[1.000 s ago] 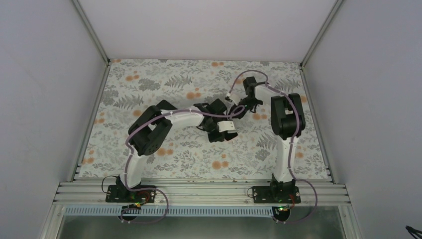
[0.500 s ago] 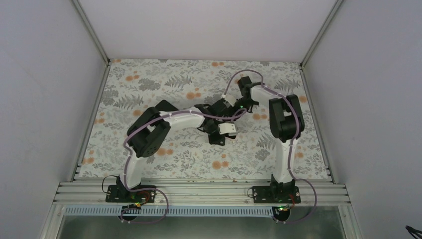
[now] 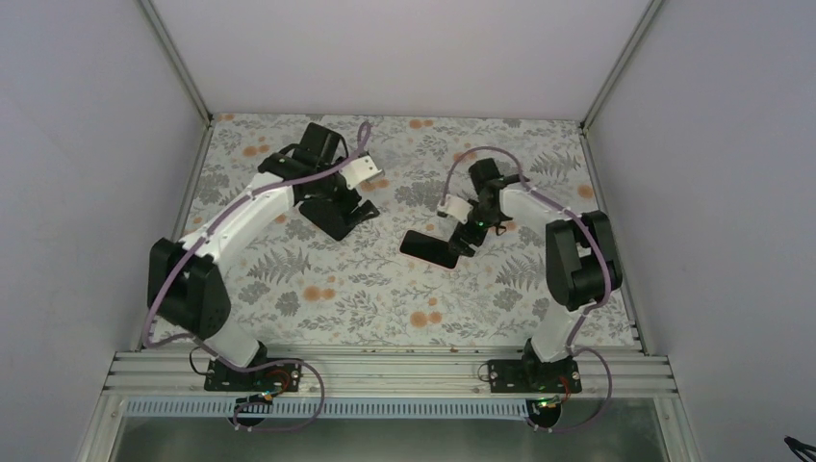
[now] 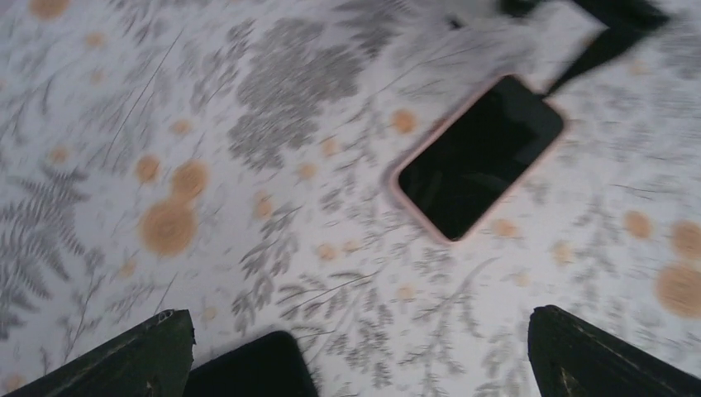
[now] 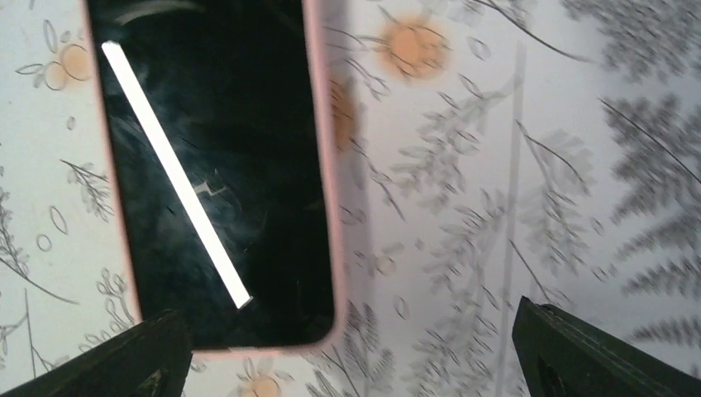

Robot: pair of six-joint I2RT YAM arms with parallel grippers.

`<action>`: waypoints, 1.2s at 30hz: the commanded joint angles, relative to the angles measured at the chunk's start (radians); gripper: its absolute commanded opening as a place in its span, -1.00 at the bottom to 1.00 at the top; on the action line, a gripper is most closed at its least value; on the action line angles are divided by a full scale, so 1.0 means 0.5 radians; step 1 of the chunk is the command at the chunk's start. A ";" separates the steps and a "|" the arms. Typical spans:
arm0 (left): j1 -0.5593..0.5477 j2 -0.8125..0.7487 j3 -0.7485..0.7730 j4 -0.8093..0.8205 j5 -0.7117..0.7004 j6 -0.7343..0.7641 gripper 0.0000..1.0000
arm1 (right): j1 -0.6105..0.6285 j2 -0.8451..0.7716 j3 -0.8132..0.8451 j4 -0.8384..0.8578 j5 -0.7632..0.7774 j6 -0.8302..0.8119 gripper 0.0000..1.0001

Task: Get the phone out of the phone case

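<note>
A phone with a glossy black screen in a pink phone case (image 5: 215, 165) lies flat on the floral cloth at mid-table (image 3: 430, 248) (image 4: 479, 157). My right gripper (image 5: 347, 351) (image 3: 469, 234) hovers open just over its right end. One corner of the case lies between the fingers, near the left finger (image 5: 132, 360), which does not touch it. My left gripper (image 4: 364, 356) (image 3: 348, 204) stands open at the far left, well away from the phone. Below it lies a flat dark object with a rounded corner (image 4: 248, 368); I cannot tell what it is.
The floral tablecloth (image 3: 318, 289) covers the whole table. White walls with aluminium posts close in the left, right and far sides. A metal rail (image 3: 385, 371) with both arm bases runs along the near edge.
Both arms were bunched together at mid-table with jaws shut. The left arm has swung out to the far left, the right has shifted slightly, and both grippers have opened.
</note>
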 commanded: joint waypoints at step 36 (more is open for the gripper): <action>0.096 0.685 0.103 0.349 -0.174 -0.370 1.00 | 0.399 0.346 0.268 -0.247 -0.103 0.187 1.00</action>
